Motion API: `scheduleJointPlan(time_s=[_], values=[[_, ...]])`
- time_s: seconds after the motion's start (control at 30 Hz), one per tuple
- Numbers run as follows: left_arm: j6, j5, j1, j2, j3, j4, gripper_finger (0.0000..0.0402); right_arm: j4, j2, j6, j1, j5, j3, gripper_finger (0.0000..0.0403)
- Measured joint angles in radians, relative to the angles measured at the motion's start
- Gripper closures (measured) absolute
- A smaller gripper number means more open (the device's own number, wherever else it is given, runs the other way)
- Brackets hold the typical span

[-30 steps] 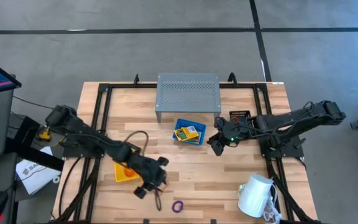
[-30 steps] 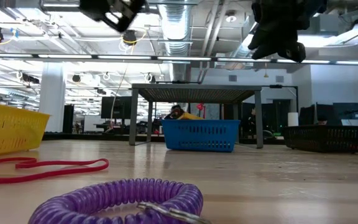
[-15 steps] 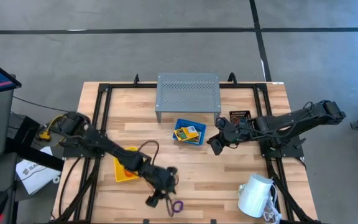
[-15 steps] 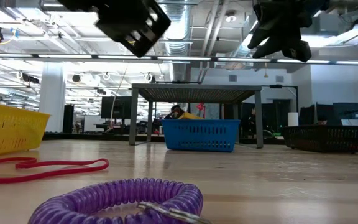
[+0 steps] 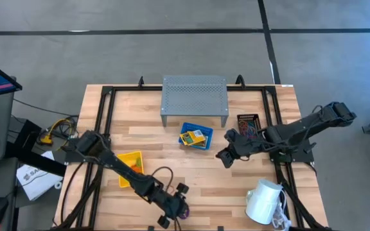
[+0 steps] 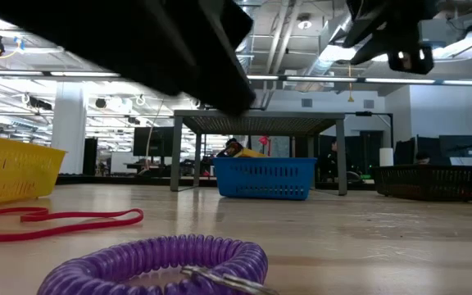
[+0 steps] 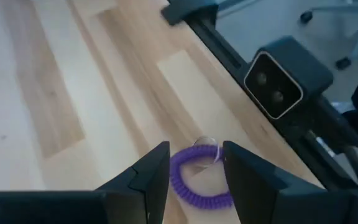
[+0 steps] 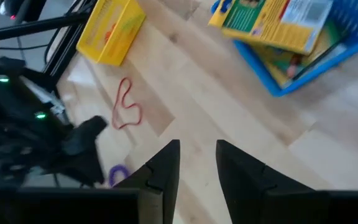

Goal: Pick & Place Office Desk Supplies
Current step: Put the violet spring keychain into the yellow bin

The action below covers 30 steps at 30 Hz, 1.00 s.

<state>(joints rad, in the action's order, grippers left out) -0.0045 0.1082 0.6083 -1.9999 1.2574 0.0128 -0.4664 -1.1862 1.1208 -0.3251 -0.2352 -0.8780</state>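
A purple coiled loop (image 7: pixel 197 180) with a small metal ring lies flat on the wood near the table's front edge (image 5: pixel 184 213) and fills the low view's foreground (image 6: pixel 158 262). My left gripper (image 7: pixel 194 177) hovers open over it, one finger on either side, and I see no touch. A red loop (image 8: pixel 128 106) lies flat on the wood to its left (image 6: pixel 56 221). The yellow bin (image 5: pixel 131 168) holds orange pieces. The blue bin (image 5: pixel 196 136) holds yellow printed packets (image 8: pixel 272 18). My right gripper (image 5: pixel 225 156) hangs open and empty right of the blue bin.
The grey perforated riser (image 5: pixel 194 96) stands at the back centre and a black mesh bin (image 5: pixel 249 120) at its right. A white mug (image 5: pixel 265 200) sits at the front right. A camera block (image 7: pixel 281 87) is mounted just past the front edge. Bare wood lies mid-table.
My left gripper has swung from beside the yellow bin toward the table's near edge and to the right, sinking until it straddles the purple loop. Its fingers have kept the same gap. My right gripper has rolled a little about its own axis and drifted slightly.
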Motion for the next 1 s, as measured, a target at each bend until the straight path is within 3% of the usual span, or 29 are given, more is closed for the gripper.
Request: scheduleJointPlan(time_s=[0.13, 0.4, 0.63, 1.0], values=[[-0.028, 0.026, 0.009, -0.039, 0.016, 0.051, 0.0259, 0.007, 0.000, 0.055, -0.059, -0.005, 0.000, 0.0301], [-0.083, 0.034, 0.006, -0.041, 0.016, 0.093, 0.0259, 0.054, 0.000, 0.120, -0.179, -0.115, 0.000, 0.0301], [-0.183, 0.055, -0.001, -0.041, 0.016, 0.093, 0.0259, 0.109, 0.000, 0.155, -0.221, -0.185, 0.000, 0.0301], [-0.234, 0.076, 0.002, -0.102, 0.019, 0.061, 0.0259, 0.169, 0.000, 0.154, -0.224, -0.212, 0.000, 0.0301]])
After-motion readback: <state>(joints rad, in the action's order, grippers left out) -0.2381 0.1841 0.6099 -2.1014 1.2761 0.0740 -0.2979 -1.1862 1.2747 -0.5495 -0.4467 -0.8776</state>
